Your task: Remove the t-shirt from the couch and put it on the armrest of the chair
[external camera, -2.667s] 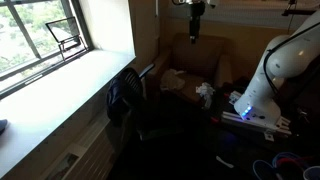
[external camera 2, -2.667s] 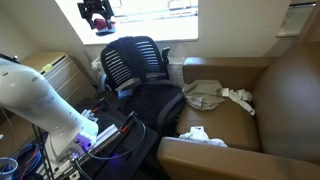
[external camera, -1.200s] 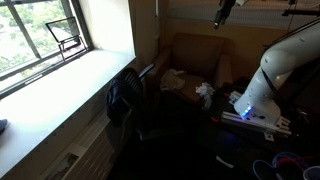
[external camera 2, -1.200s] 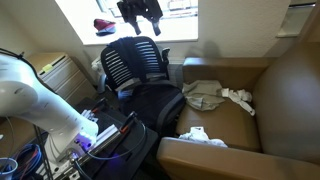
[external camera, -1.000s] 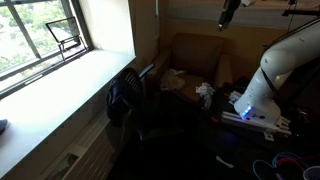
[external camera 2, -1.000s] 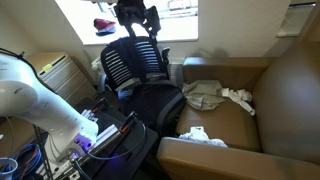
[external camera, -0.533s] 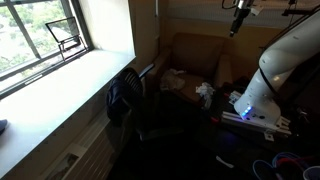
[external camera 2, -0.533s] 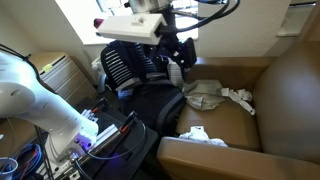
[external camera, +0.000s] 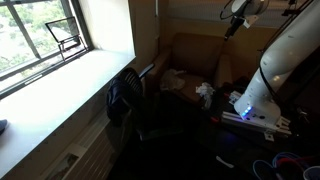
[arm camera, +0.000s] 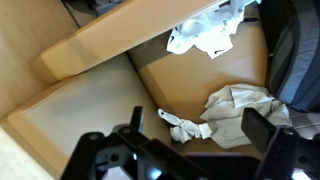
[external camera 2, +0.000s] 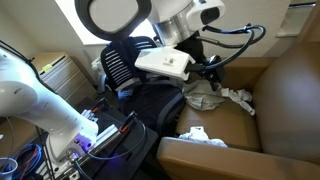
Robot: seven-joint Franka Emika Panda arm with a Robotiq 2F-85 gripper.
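Note:
The t-shirt (arm camera: pixel 245 105) is a crumpled beige heap on the brown couch seat (arm camera: pixel 90 110), next to the black office chair (arm camera: pixel 296 50). It also shows in both exterior views (external camera: pixel 172 79) (external camera 2: pixel 205 99), partly hidden by the arm in one. My gripper (arm camera: pixel 197 126) hangs above the couch seat, open and empty, with its dark fingers (arm camera: pixel 262 128) spread either side of the t-shirt's left edge. In the exterior views the gripper (external camera: pixel 231 24) (external camera 2: pixel 214 73) is over the couch, above the shirt and apart from it.
A small white sock-like cloth (arm camera: pixel 185 127) lies beside the t-shirt. A larger white cloth (arm camera: pixel 205 35) lies near the couch's front armrest (external camera 2: pixel 215 155). The office chair (external camera 2: pixel 135 70) stands against the couch. The robot base and cables (external camera: pixel 255 110) sit beside the couch.
The arm has swung from above the chair's back over to the couch and come down toward the t-shirt. The cloths have not moved.

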